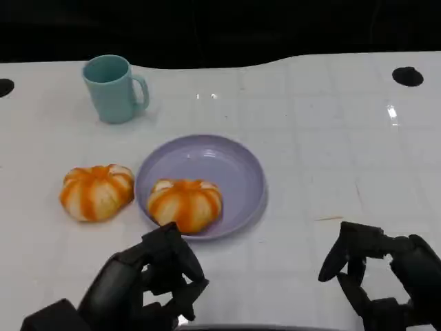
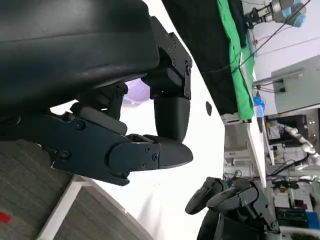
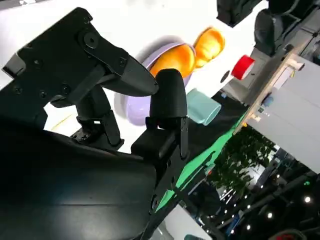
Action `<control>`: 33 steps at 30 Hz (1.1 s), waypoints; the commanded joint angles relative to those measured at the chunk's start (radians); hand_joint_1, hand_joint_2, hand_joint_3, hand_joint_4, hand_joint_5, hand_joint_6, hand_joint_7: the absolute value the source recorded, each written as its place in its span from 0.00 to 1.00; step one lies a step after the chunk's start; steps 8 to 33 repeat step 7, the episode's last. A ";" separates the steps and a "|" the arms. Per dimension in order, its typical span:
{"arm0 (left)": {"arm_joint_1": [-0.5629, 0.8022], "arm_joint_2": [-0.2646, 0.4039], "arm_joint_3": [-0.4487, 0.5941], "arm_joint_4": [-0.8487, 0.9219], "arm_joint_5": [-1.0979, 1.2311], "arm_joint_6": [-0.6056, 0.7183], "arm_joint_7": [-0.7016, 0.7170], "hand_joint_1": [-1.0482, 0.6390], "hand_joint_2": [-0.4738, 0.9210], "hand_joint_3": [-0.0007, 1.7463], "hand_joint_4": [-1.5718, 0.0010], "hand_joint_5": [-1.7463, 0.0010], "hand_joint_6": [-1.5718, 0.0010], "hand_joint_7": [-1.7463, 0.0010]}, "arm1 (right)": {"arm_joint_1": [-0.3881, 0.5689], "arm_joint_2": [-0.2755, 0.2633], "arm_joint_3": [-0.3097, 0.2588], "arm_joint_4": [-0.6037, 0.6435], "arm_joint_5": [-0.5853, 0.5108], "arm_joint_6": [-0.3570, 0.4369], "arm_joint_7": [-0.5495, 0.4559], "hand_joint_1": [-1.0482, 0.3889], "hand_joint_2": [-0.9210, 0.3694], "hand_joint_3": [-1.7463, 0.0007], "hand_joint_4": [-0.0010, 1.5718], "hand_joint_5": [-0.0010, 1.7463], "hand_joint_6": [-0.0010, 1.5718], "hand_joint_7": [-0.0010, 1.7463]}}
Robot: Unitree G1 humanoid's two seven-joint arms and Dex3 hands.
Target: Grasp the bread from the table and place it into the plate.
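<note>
One orange-striped bread (image 1: pixel 96 192) lies on the white table just left of the purple plate (image 1: pixel 238 172). A second, similar bread (image 1: pixel 185 203) sits inside the plate at its near left edge. My left hand (image 1: pixel 148 279) hovers just in front of the plate with its fingers curled in and nothing in them; the left wrist view shows its fingers (image 2: pixel 170 115) closed together. My right hand (image 1: pixel 382 276) stays low at the near right, fingers together and empty. The right wrist view shows the plate (image 3: pixel 135 105), the bread in it (image 3: pixel 167 62) and the other bread (image 3: pixel 212 42).
A teal mug (image 1: pixel 114 88) stands at the back left, behind the loose bread. White table (image 1: pixel 331 138) stretches to the right of the plate. Two dark holes mark the far corners of the table. The table's near edge runs just below both hands.
</note>
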 commanded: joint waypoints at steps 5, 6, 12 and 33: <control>-0.005 0.024 0.013 -0.003 -0.006 -0.009 -0.012 0.32 1.00 0.25 0.55 0.00 0.69 0.00 | -0.024 0.000 -0.010 0.050 -0.026 -0.050 -0.052 0.56 0.46 0.21 0.55 1.00 0.52 0.83; -0.006 0.025 0.013 -0.003 -0.007 -0.010 -0.012 0.32 1.00 0.25 0.54 0.00 0.69 0.00 | -0.027 0.000 -0.009 0.053 -0.029 -0.053 -0.056 0.56 0.46 0.21 0.56 1.00 0.52 0.83; -0.006 0.025 0.014 -0.005 -0.007 -0.010 -0.011 0.32 1.00 0.25 0.54 0.00 0.69 0.00 | -0.030 0.000 -0.008 0.055 -0.031 -0.054 -0.058 0.56 0.47 0.21 0.56 1.00 0.52 0.83; -0.006 0.025 0.014 -0.005 -0.007 -0.010 -0.011 0.32 1.00 0.25 0.54 0.00 0.69 0.00 | -0.030 0.000 -0.008 0.055 -0.031 -0.054 -0.058 0.56 0.47 0.21 0.56 1.00 0.52 0.83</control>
